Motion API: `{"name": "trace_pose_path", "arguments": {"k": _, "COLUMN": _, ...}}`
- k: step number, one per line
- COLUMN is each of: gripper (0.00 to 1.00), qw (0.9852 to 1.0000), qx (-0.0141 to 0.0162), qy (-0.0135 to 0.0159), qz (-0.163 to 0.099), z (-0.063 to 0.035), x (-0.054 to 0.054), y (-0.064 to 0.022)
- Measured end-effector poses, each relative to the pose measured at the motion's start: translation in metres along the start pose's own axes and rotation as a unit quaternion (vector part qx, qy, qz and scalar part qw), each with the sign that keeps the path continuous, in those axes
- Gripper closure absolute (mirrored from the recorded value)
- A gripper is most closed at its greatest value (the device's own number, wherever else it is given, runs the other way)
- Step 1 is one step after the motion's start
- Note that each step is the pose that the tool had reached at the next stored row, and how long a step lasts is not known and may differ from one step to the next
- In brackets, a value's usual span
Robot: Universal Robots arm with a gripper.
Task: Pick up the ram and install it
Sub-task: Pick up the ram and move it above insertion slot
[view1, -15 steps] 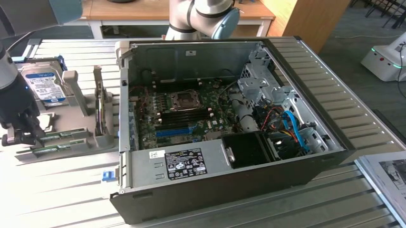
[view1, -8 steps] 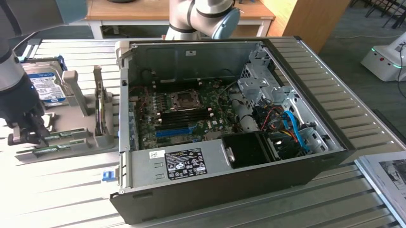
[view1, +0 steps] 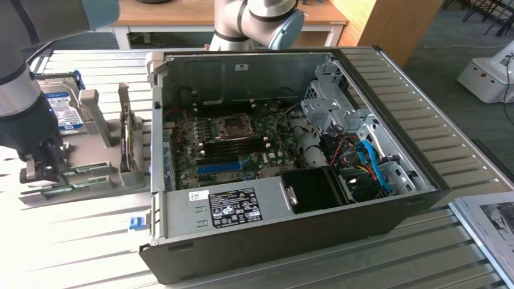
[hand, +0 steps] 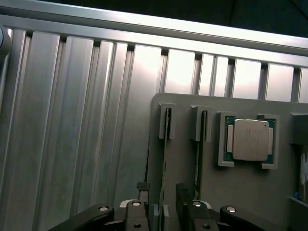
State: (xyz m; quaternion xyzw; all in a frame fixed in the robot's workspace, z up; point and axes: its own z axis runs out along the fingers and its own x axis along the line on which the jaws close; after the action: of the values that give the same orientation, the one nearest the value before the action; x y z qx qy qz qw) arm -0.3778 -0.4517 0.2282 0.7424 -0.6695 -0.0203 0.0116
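Looks like a robotics lab to me: a ribbed aluminium surface (view1: 449, 150) carries an opened desktop computer case (view1: 233, 208) and a grey parts fixture (hand: 240, 192), with a robot arm (view1: 257, 18) behind and a wooden desk (view1: 185, 15) beyond.

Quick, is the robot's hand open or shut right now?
Gripper: open, straddling the ram, not gripping it.

Bright light shines white off the metal table (view1: 80, 247) — most at the exterior view's left. Inside the computer case (view1: 305, 241) it is dim and shadowy.
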Motion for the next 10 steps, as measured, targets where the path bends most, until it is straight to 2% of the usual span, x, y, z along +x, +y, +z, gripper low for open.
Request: {"name": "trace_pose_path", "arguments": {"k": 10, "gripper": 0.64, "qw": 1.0, "qx": -0.0002, "qy": 0.0, "qz": 0.0, "z": -0.0005, "x": 0.0012, "y": -0.0112}}
